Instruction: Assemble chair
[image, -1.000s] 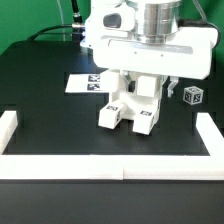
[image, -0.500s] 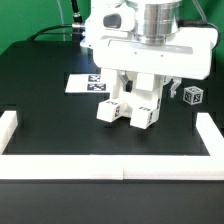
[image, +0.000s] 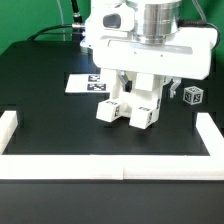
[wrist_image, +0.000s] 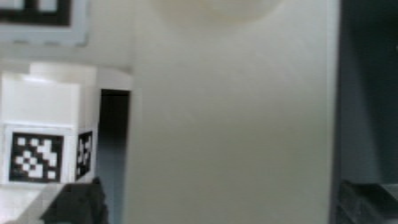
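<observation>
**Chair parts under the gripper, just off the marker board**

White chunky plastic chair assembly (image: 128, 108) stands on the black table (image: 50, 115). It is just beside the thin flat white marker board (image: 84, 84), on the side toward the exterior view's right and slightly nearer the camera. Two blocky lower ends carry black-and-white square tags: one close to the marker board (image: 109, 113), one farther from it (image: 146, 118). The upper part of the assembly is hidden behind the arm.

The white two-finger gripper (image: 137, 84) hangs straight over the assembly, with its wide body covering the top. The fingers are spread.

In the wrist view a broad plain white surface (wrist_image: 214, 110) fills most of the frame, with a tagged white block (wrist_image: 45, 135) beside it.

A small white tagged cube (image: 192, 97) sits alone, well apart from the marker board, past the assembly. Long white border rails (image: 110, 166) edge the table, well apart from the marker board.
</observation>
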